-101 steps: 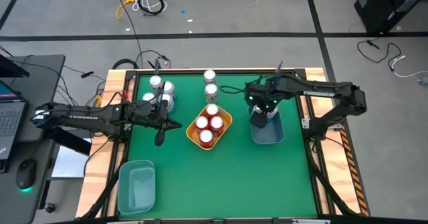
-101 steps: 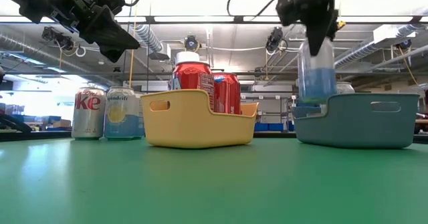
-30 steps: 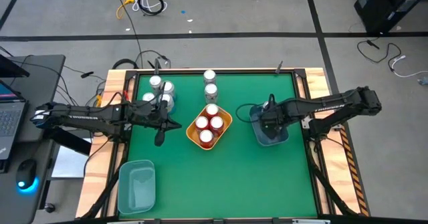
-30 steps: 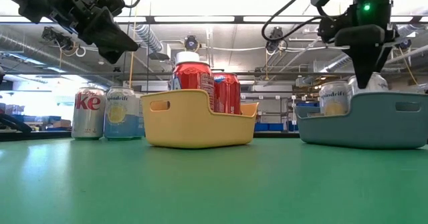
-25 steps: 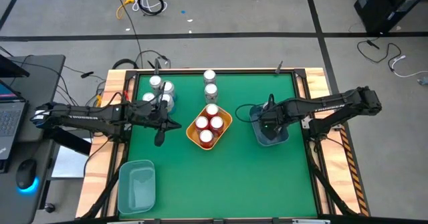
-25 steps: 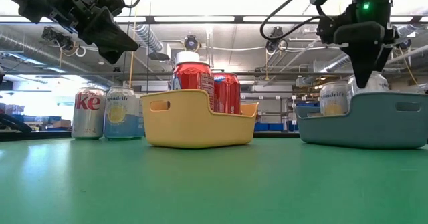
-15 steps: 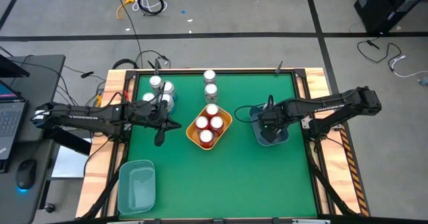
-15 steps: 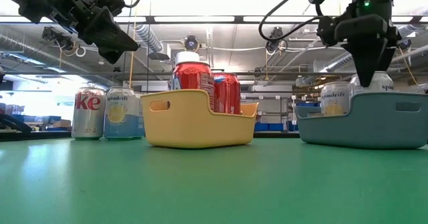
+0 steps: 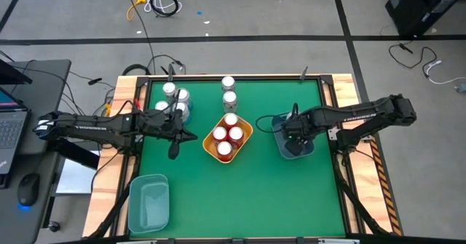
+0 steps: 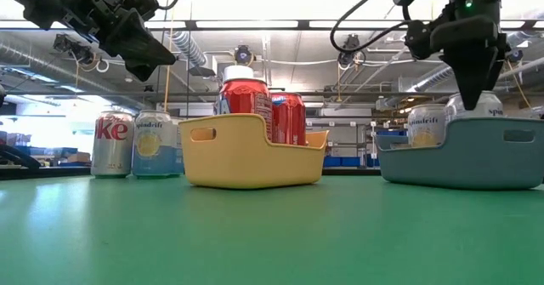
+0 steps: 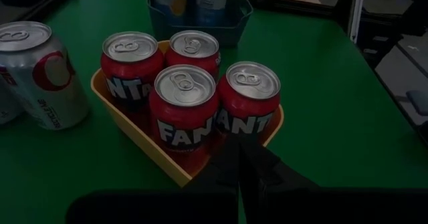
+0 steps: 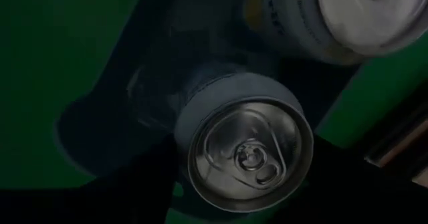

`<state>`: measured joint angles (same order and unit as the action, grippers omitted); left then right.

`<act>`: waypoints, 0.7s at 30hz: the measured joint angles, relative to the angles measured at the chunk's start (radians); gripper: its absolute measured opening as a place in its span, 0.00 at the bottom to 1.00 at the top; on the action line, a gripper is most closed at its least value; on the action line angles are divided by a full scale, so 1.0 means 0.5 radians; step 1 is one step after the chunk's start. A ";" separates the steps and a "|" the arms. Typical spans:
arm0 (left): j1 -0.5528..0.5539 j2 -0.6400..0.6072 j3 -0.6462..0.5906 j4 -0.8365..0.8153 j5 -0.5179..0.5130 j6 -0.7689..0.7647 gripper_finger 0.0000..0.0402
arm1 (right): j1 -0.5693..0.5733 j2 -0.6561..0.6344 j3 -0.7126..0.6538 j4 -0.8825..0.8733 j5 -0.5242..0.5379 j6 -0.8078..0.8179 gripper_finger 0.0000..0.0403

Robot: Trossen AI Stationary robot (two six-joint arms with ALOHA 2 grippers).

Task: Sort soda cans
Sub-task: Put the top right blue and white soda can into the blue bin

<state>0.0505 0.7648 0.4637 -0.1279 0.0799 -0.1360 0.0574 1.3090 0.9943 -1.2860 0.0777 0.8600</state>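
Observation:
My right gripper (image 9: 292,131) points down into a blue-grey bin (image 9: 280,151) at the table's right and is shut on a pale soda can (image 12: 247,154). A second can (image 10: 425,125) stands beside it in the bin. A yellow bin (image 9: 246,131) in the middle holds several red cans (image 11: 184,107). Several silver and pale cans (image 9: 175,100) stand on the table at the far left, and two more (image 9: 228,91) at the far middle. My left gripper (image 11: 239,160) hangs shut above the table, left of the yellow bin. My right gripper has the can's upper wall, just below the rim (image 12: 189,174), between its two fingers (image 12: 144,190), one on each side. The fingers come from above, pointing down. The can (image 10: 491,106) stands upright in the bin, its lower part hidden by the bin's wall.
An empty blue-grey bin (image 9: 149,200) lies at the near left corner. Open green table stretches along the near side between the two bins. A laptop and mouse sit off the table on the left.
My right gripper has come down into the blue-grey bin and moved toward the table's right and near side. The can it holds was up above the bin's left end and has been lowered into the bin, and its label now shows beside the fingers.

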 joint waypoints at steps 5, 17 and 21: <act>0.000 0.000 0.000 -0.004 0.000 0.000 0.00 | -0.002 0.006 0.086 -0.180 -0.136 0.001 0.71; 0.000 0.000 0.000 0.002 0.000 0.000 0.00 | -0.001 -0.001 0.091 -0.105 -0.105 -0.038 0.74; 0.000 0.000 0.000 0.000 -0.001 0.004 0.00 | -0.001 -0.001 0.091 -0.102 -0.102 -0.072 0.79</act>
<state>0.0505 0.7650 0.4637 -0.1279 0.0796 -0.1341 0.0566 1.3087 1.0397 -1.3370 0.0268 0.8239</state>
